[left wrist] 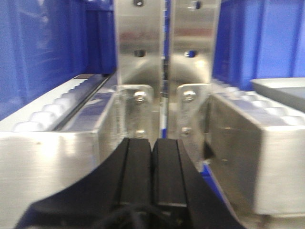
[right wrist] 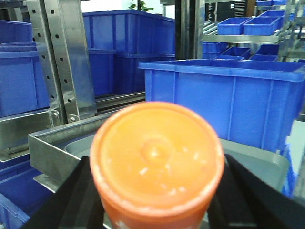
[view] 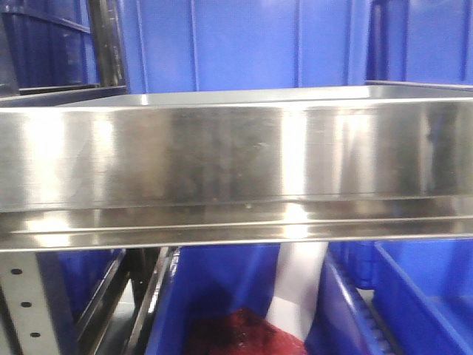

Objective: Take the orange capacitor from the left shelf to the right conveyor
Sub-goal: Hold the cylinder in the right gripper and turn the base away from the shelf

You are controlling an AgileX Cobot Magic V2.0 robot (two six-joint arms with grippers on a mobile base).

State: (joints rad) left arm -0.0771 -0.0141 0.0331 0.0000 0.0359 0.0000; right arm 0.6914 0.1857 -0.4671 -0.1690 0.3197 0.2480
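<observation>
Only the right wrist view showed the orange capacitor (right wrist: 157, 162). It sat between the two black fingers (right wrist: 71, 200) of the right gripper (right wrist: 157, 195), which were clenched against its sides, one on each flank. The flat rimmed top faced the camera squarely, so the long axis ran straight away from the lens along the line of the fingers. The side wall was almost wholly hidden behind the rim. Behind the capacitor in that view were a grey tray (right wrist: 257, 162) in a steel frame (right wrist: 47, 148), a large blue bin (right wrist: 228, 95) and a perforated upright (right wrist: 62, 57). Whether the capacitor rested on anything could not be determined. The front-facing view showed neither arm. It was filled by the brushed, reflective front lip of the left shelf (view: 222, 155), with blue bins (view: 244, 44) above and below and some dark red material (view: 236, 333) in a lower bin. The left wrist view alone showed the left gripper (left wrist: 152, 167). Its black pads (left wrist: 136, 171) were pressed together with nothing between them, and it faced bolted metal brackets (left wrist: 140, 62) flanked by roller tracks (left wrist: 52, 112).
</observation>
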